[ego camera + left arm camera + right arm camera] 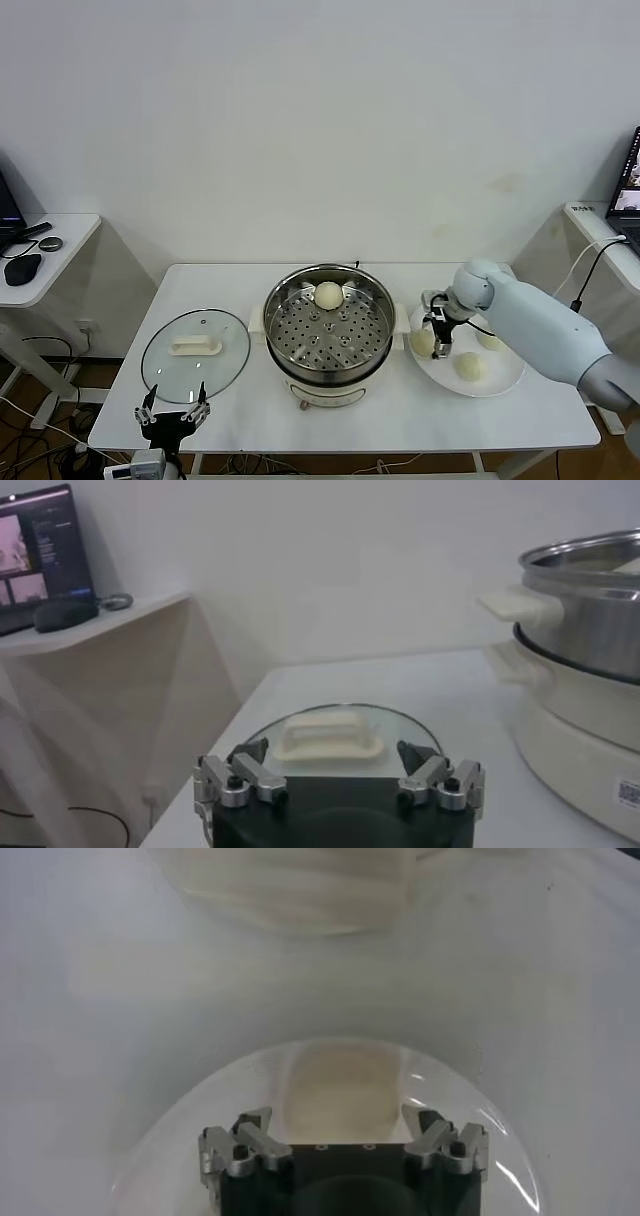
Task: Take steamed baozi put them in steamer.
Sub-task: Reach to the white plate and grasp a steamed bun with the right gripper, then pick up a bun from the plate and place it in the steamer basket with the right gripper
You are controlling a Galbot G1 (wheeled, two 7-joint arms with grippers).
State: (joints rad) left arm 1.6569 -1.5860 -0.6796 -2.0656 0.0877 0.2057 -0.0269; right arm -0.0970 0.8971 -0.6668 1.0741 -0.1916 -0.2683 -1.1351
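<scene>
Head view first: steamer point(329, 330) at table centre, perforated tray bare but for one baozi point(328, 294) at its twelve o'clock edge. White plate point(500, 385) at three o'clock of the pot, carrying three more buns: one at the plate's nine o'clock side point(422, 342), one toward six o'clock point(467, 366), one toward one o'clock point(489, 340).

Right gripper point(441, 346) pointing straight down over the nine o'clock bun, fingers spread wide, one on either side, holding nothing yet. Seen from the right wrist view, same bun point(336, 1088) centred between the spread fingertips point(251, 1125), plate rim curving round it.

Left gripper point(173, 412) parked at the table's near edge, at six o'clock of the glass lid point(195, 354), wide open and empty; idle.

Judged step: closing on the second bun. For a clean pick, worth sinking low enough that the pads meet the bun at its widest girth, not its crown, then closing gently, since soft dough would likely dent or squeeze out under hard pressure. Worth lifting straight up, clear of the pot's steel rim, before swinging toward nine o'clock. Best set down on open tray away from the bun already there, leaving room for two more.
</scene>
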